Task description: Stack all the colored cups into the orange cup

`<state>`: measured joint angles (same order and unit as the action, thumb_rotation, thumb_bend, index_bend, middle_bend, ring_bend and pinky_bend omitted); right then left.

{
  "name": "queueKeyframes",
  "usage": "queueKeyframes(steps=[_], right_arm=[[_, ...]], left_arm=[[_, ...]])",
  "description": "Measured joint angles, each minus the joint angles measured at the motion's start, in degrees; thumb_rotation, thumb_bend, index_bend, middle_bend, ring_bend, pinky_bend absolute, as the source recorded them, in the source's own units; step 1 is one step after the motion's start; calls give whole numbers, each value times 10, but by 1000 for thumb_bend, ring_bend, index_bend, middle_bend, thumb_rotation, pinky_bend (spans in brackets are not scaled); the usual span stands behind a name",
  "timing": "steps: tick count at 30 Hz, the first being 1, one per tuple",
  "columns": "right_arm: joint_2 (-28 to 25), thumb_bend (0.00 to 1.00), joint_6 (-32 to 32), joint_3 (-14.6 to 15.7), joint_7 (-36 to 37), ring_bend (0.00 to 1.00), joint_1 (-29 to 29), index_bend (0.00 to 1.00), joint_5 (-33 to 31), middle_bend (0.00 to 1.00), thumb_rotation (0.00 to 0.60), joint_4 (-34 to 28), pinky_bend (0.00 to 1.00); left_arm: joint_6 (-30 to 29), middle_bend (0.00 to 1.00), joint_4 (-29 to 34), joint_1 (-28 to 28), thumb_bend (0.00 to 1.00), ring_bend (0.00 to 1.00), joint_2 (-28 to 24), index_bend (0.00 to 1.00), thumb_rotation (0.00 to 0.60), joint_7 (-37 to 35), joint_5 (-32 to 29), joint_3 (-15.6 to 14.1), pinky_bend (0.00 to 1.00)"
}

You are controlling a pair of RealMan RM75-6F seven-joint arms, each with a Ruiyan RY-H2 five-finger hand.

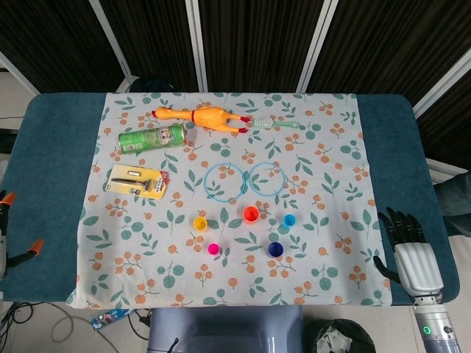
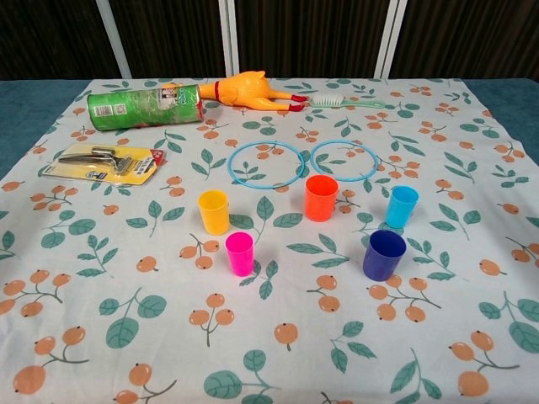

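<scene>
The orange cup (image 1: 251,214) (image 2: 321,198) stands upright in the middle of the floral cloth. Around it stand four more upright cups, all apart: yellow (image 1: 200,223) (image 2: 214,211) to its left, pink (image 1: 213,249) (image 2: 239,253) nearer the front, dark blue (image 1: 275,249) (image 2: 384,254) at the front right, and light blue (image 1: 289,220) (image 2: 402,206) to its right. My right hand (image 1: 408,246) hovers at the cloth's right edge, near the front, fingers spread and holding nothing, well away from the cups. The chest view shows no hand.
At the back lie a rubber chicken (image 1: 199,117), a toothbrush (image 1: 278,125), a green can (image 1: 151,138) on its side and a packaged razor (image 1: 137,181). Two thin blue rings (image 1: 243,179) lie just behind the cups. Orange-tipped dark parts (image 1: 15,228) show at the far left edge.
</scene>
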<state>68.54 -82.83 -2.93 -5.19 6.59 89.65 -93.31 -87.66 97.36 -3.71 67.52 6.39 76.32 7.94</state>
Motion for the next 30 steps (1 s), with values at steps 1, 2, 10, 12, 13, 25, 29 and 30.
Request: queueKeyframes(steps=[1,2,10,12,13,25,29,30], right_arm=[[-3,369,8,1,2,0,6,42,3,0,600,-2,67],[-5,369,17,1,4,0,12,54,5,0,600,-5,67],[-35,369,108,-2,4,0,75,164,16,0,600,-51,67],[-41,369,123,-3,0,0,87,185,17,0,600,-64,67],[-44,369,132,-3,-4,0,94,191,16,0,600,-71,67],[-41,369,222,-8,-40,0,162,222,10,0,600,-111,67],[-20,369,236,-11,-45,0,175,223,-1,0,600,-115,67],[-12,369,240,-12,-47,0,179,225,-4,0,600,-114,67]], left_arm=[[0,0,0,0,164,0,1,83,600,1,0,0,0],[1,0,0,-1,164,0,1,83,600,2,0,0,0],[1,0,-1,-1,164,0,3,83,600,6,-3,1,0],[2,0,-2,-2,163,0,3,83,600,5,-5,1,0],[3,0,-2,-2,163,0,3,83,600,6,-5,1,0],[3,0,-1,-3,164,0,4,83,600,11,-5,-1,0],[5,0,-2,-4,165,0,6,83,600,14,-6,-1,0],[7,0,-2,-4,164,0,6,83,600,15,-6,-2,0]])
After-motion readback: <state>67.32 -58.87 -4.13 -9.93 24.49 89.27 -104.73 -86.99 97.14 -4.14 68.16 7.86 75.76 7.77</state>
